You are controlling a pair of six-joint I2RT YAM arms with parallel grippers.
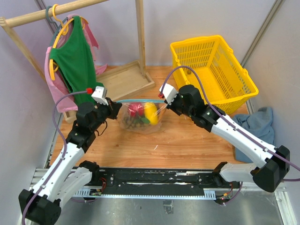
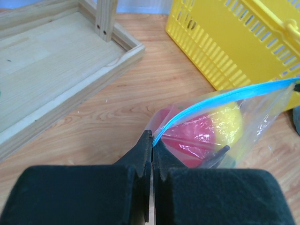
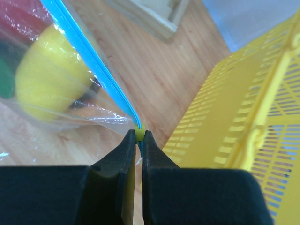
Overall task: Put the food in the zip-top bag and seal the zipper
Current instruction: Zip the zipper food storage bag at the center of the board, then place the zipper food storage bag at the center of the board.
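We see the zip-top bag [image 1: 140, 126] in the middle of the wooden table [image 1: 178, 145], with the food [image 1: 150, 112] already inside it: a red piece, a yellow piece and some small brown round ones. The zipper [image 1: 138, 101], a thin blue strip, runs along the bag's top edge and is stretched straight between our two grippers. Our left gripper [image 2: 152, 140] is at the bag's 9 o'clock, and its jaws are pressed together on that end of the strip. Our right gripper [image 3: 139, 136] is at 3 o'clock, and its jaws pinch the other end, with a little yellow bit between them. A yellow basket [image 1: 213, 65] stands at 2 o'clock, just past the right gripper. A wooden tray [image 1: 124, 79] lies at 11 o'clock, with a green shirt [image 1: 75, 61] hanging over it. A blue cloth [image 1: 255, 124] lies far out at 3 o'clock.
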